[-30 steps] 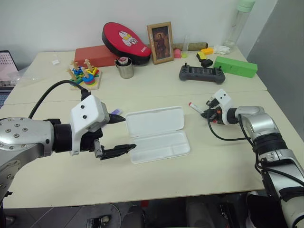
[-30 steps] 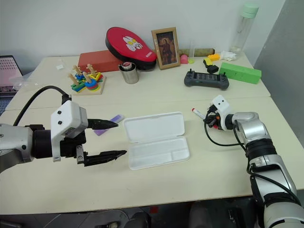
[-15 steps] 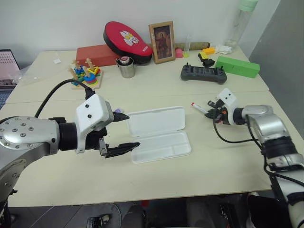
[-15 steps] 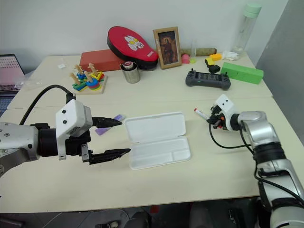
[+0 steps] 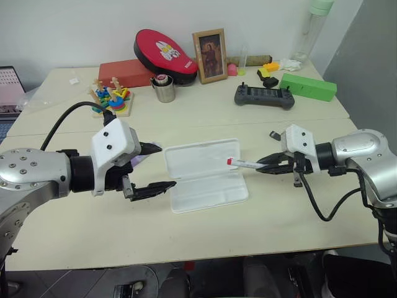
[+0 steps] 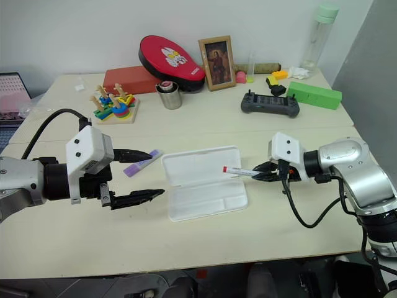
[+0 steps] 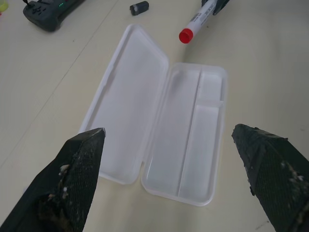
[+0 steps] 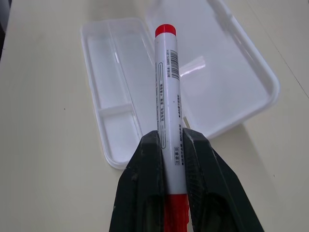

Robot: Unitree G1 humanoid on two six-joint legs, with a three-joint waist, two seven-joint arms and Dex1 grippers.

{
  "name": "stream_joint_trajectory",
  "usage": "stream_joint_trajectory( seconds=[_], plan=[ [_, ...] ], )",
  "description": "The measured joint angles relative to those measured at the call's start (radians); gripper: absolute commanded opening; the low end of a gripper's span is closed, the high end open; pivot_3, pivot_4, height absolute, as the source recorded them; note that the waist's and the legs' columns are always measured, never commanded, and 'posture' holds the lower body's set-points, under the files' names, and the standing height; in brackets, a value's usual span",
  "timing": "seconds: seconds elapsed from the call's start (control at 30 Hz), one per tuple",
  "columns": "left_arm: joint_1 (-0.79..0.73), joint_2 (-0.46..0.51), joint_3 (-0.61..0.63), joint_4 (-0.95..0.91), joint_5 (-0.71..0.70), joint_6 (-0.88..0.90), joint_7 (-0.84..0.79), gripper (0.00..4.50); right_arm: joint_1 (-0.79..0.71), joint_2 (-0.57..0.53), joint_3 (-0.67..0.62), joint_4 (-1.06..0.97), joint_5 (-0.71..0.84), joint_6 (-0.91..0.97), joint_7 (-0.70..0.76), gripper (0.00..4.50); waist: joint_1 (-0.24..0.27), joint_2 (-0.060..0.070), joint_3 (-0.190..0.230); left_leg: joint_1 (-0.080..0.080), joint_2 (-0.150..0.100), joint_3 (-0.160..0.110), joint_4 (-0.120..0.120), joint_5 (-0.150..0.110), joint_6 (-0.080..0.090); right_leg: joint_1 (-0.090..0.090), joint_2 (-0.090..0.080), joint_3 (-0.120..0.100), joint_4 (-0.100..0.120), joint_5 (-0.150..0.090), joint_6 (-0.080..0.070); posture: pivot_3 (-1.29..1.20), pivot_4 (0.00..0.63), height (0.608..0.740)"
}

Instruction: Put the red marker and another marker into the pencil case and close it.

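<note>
The pencil case [image 5: 198,158] lies open mid-table, white, with its lid on the far side and its divided tray [image 7: 195,130] nearer me. My right gripper [image 5: 263,166] is shut on the red marker [image 5: 243,164] and holds it about level, above the table. The marker's red cap [image 8: 164,30] points left over the case's right end. In the right wrist view both fingers [image 8: 149,145] clamp the white barrel. My left gripper [image 6: 160,172] hangs open just left of the case, holding nothing. The purple marker [image 6: 141,166] lies on the table behind its upper finger.
A small black block [image 5: 273,134] lies behind the right gripper. Along the back stand a black controller [image 5: 263,95], a green box [image 5: 307,85], a metal cup [image 5: 164,88], a wooden stacking toy [image 5: 110,98], a picture frame [image 5: 209,54] and a red pouch [image 5: 162,46].
My right gripper has lifted the red marker off the table and swung it left, from right of the case to over its right end. The left gripper has stayed put.
</note>
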Motion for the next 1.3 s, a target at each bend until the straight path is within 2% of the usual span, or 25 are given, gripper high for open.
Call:
stream_joint_trajectory(
  seconds=[0.17,0.37,0.83,0.87,1.1,1.13,1.3],
  plan=[
    [0.002,0.0,-0.002,0.002,0.004,-0.008,-0.002,4.5,-0.031,0.096,0.071,-0.017,-0.005,0.007,-0.036,0.25,0.001,0.0,0.0,0.0,0.0,0.0,0.0,0.0,0.0,0.0,0.0,0.0,-0.001,0.0,0.0,0.0,0.15,0.74],
    [0.017,0.0,0.0,0.001,0.009,-0.016,-0.012,4.5,-0.037,0.225,0.226,0.074,-0.119,-0.087,-0.092,0.25,0.002,-0.001,0.0,-0.001,0.0,0.0,-0.001,0.0,0.0,0.0,0.0,0.0,-0.001,0.0,0.0,0.0,0.15,0.74],
    [0.036,0.0,0.0,-0.004,0.009,-0.016,0.004,4.5,-0.076,0.31,0.272,0.285,-0.238,-0.23,-0.108,0.25,-0.001,-0.001,0.0,0.0,0.0,-0.001,-0.001,0.0,0.0,0.0,0.0,-0.001,-0.001,0.0,0.0,0.0,0.15,0.74],
    [0.037,0.0,0.0,-0.004,0.009,-0.016,0.005,4.5,-0.078,0.315,0.272,0.295,-0.24,-0.239,-0.108,0.97,-0.001,-0.001,0.0,0.0,0.0,-0.001,0.0,0.0,0.0,0.0,0.0,0.0,-0.001,0.0,0.0,0.0,0.15,0.74],
    [0.037,0.0,0.001,-0.014,0.005,-0.015,0.01,4.5,-0.109,0.338,0.273,0.362,-0.269,-0.266,-0.108,2.57,-0.001,-0.001,0.0,0.0,0.0,-0.001,-0.001,0.0,0.0,0.0,0.0,-0.001,-0.001,0.0,0.0,0.0,0.15,0.74],
    [0.037,0.0,0.001,-0.018,0.003,-0.014,0.011,4.5,-0.112,0.338,0.27,0.357,-0.264,-0.262,-0.102,2.69,-0.001,-0.001,0.0,0.0,0.0,-0.001,-0.001,0.0,0.0,0.0,0.0,-0.001,-0.001,0.0,0.0,0.0,0.15,0.74],
    [0.035,-0.005,0.011,-0.019,-0.017,0.001,0.027,4.5,-0.114,0.324,0.228,0.29,-0.209,-0.209,-0.075,3.91,0.0,-0.001,0.0,0.0,0.0,-0.001,-0.001,0.0,0.0,0.0,0.0,-0.001,-0.001,0.0,0.0,0.0,0.15,0.74]
  ],
)
